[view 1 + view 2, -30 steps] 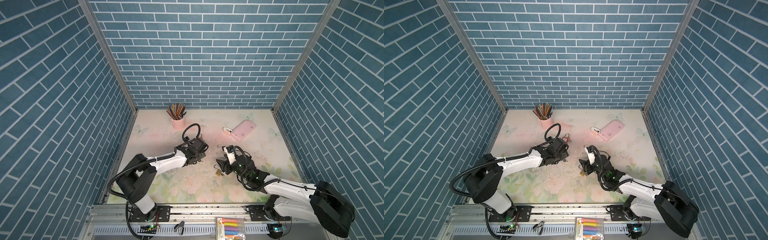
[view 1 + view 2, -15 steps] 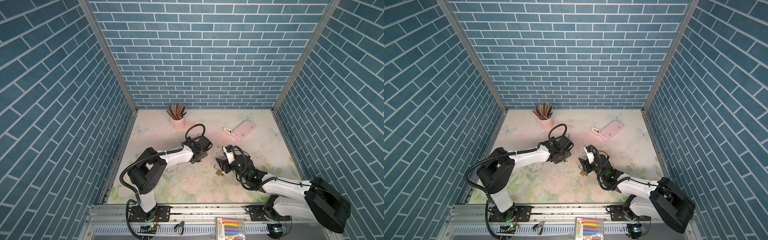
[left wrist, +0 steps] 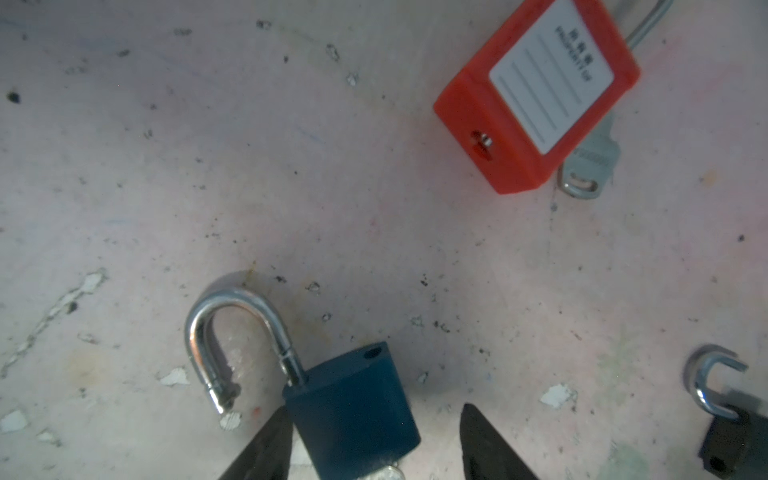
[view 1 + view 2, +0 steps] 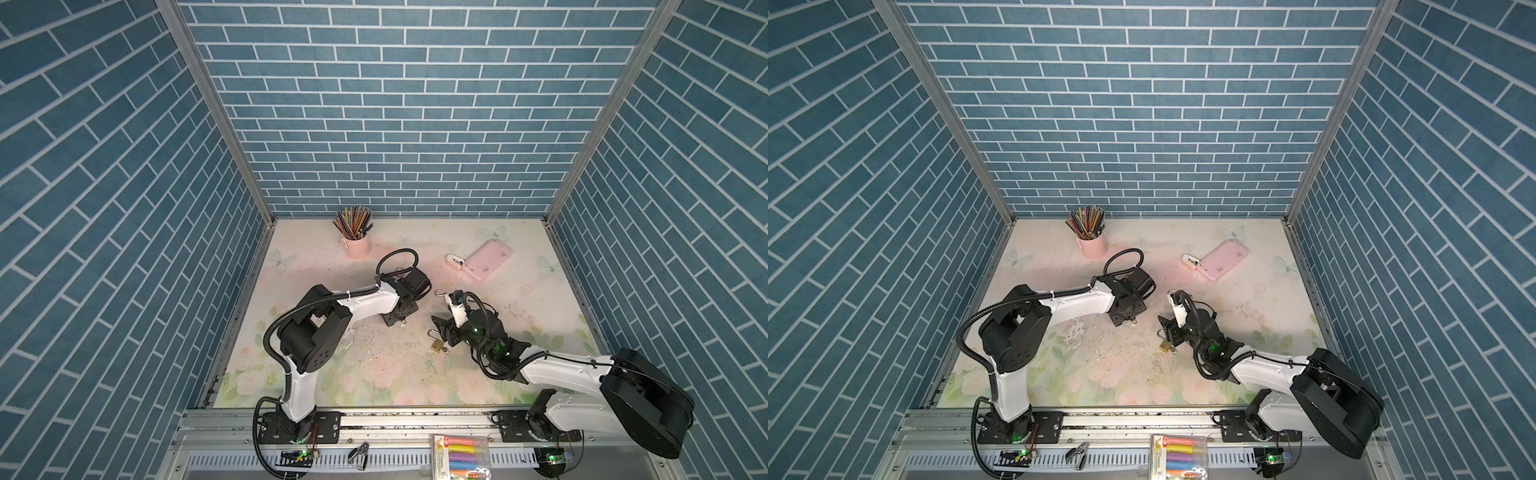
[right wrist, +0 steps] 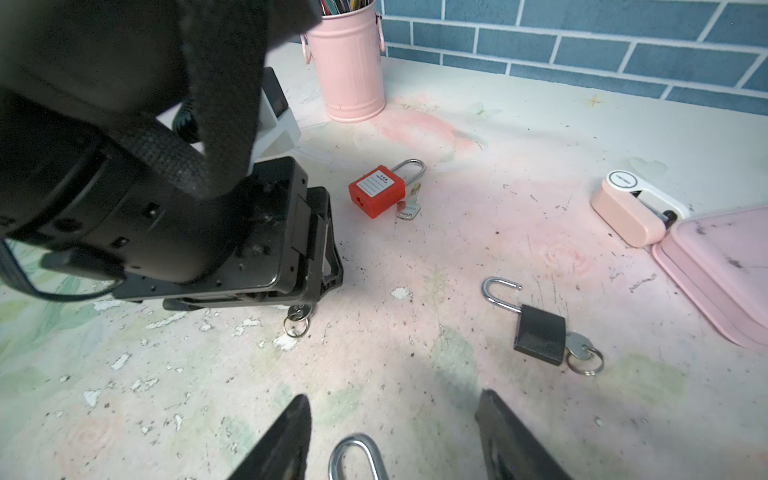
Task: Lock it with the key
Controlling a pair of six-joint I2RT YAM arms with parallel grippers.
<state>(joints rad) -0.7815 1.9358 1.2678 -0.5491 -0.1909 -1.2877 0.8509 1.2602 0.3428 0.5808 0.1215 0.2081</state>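
The left gripper (image 3: 374, 415) is spread wide and empty, straddling the dark blue padlock (image 3: 349, 386) at mid-table. One finger sits much closer than the other, so closing may spin the lock or knock the silver key (image 3: 386, 473) in its base. The right gripper (image 5: 393, 395), equally wide and empty, hovers over the brass padlock (image 4: 436, 345). The red plastic padlock (image 3: 536, 99) lies farther back and the black padlock (image 5: 540, 334) to the right; neither seems in the way.

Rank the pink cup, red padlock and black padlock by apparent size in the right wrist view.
1. pink cup
2. black padlock
3. red padlock; it lies farther from the camera, so their real order is unsure.
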